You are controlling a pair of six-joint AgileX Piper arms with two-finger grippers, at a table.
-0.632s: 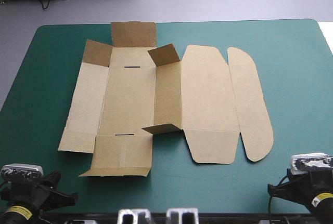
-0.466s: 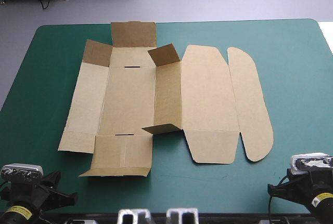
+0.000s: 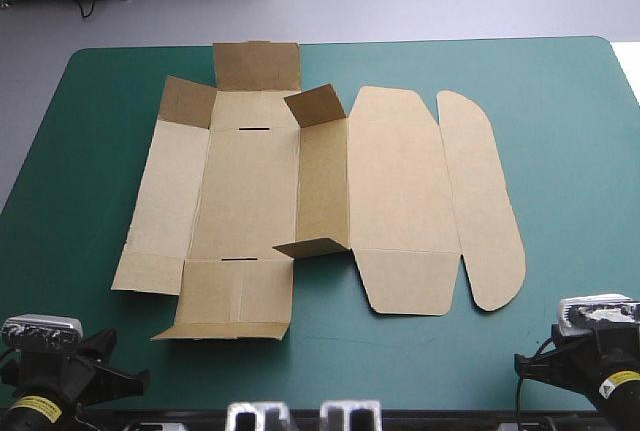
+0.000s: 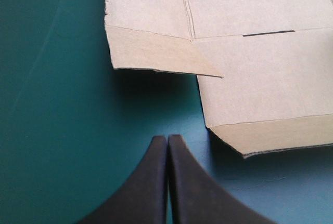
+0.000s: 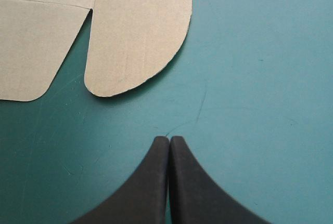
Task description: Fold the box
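Left gripper (image 4: 167, 139), two broad black curved fins: clenched to a point, empty, parked over bare cover just off the sheet's 7 o'clock corner. Right gripper (image 5: 169, 140), same pattern: clenched, empty, just short of the rounded tuck flap (image 5: 138, 31) at 5 o'clock.

Flat-cut brown board box (image 3: 250, 191): lies mid-table. Base panel flat; lid panel (image 3: 400, 191) flat at 3 o'clock; end flap (image 3: 257, 66) at 12 o'clock and small corner tabs partly raised; no wall tucked.

Step in hand, by judgement: first approach to raise a wall. Advice: part the fingers before reaching, slip one under a free edge, hinge along the scored crease, steady the base with the other arm.

Teal-green table cover (image 3: 560, 101): wide bare room at 3 o'clock and a strip along 6; narrower margins at 9 and 12, so avoid shoving the sheet that way.
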